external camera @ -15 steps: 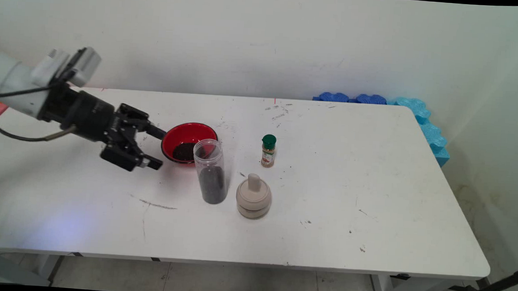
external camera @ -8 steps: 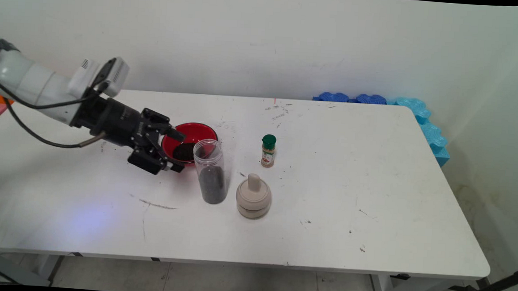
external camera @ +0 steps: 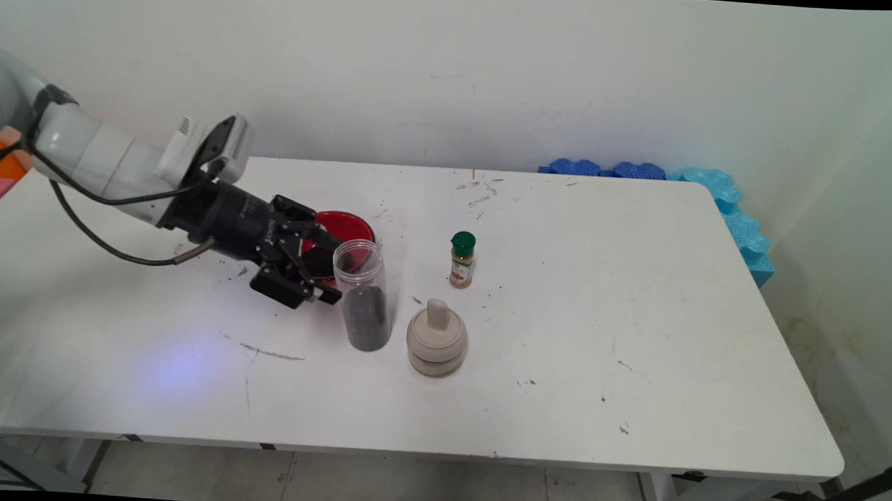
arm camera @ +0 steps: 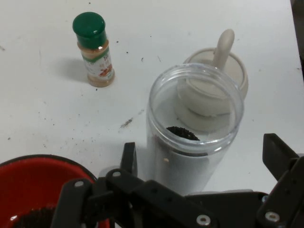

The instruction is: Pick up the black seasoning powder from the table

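Gripper (external camera: 329,269) hangs low by the red bowl (external camera: 352,225), fingers (arm camera: 129,159) wide apart and holding nothing; clear jar (external camera: 366,296) of dark grains stands just before their gap, untouched; right of it, beige lidded pot (external camera: 436,340) and spice bottle (external camera: 461,260)

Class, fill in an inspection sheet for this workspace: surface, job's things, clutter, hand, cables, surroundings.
Surface: white table, scuffed, dark specks.
Job's things: clear jar, open, dark grains inside; red bowl with dark grains behind it.
Clutter: green-capped spice bottle; beige lidded pot.
Hand: hand open, fingers just short of the jar, not closed on it.
Cables: black cable hanging under arm.
Surroundings: blue foam pieces at the table's far right; white wall.
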You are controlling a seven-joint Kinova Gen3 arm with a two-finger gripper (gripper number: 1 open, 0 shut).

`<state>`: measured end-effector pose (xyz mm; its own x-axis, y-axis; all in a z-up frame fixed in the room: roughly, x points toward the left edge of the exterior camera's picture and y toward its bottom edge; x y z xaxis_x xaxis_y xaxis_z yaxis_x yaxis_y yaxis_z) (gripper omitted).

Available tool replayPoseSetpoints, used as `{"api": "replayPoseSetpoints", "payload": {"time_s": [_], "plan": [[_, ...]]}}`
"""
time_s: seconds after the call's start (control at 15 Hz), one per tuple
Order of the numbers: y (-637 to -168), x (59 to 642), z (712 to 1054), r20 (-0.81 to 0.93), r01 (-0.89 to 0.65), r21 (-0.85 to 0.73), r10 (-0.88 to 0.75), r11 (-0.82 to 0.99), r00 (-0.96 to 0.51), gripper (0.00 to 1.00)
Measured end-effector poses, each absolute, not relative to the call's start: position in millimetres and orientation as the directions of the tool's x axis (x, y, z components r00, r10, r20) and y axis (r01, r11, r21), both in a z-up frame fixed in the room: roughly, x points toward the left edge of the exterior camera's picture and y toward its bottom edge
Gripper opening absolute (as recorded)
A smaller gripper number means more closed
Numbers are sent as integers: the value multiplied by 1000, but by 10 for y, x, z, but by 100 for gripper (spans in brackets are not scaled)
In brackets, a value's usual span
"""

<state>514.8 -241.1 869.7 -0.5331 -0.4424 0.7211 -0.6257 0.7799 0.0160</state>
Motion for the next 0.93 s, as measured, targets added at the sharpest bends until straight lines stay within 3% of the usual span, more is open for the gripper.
{"api": "replayPoseSetpoints", "payload": {"time_s": [0.93], "plan": [[-2567, 5021, 8523, 713, -621, 4, -438, 784, -547, 100]]}}
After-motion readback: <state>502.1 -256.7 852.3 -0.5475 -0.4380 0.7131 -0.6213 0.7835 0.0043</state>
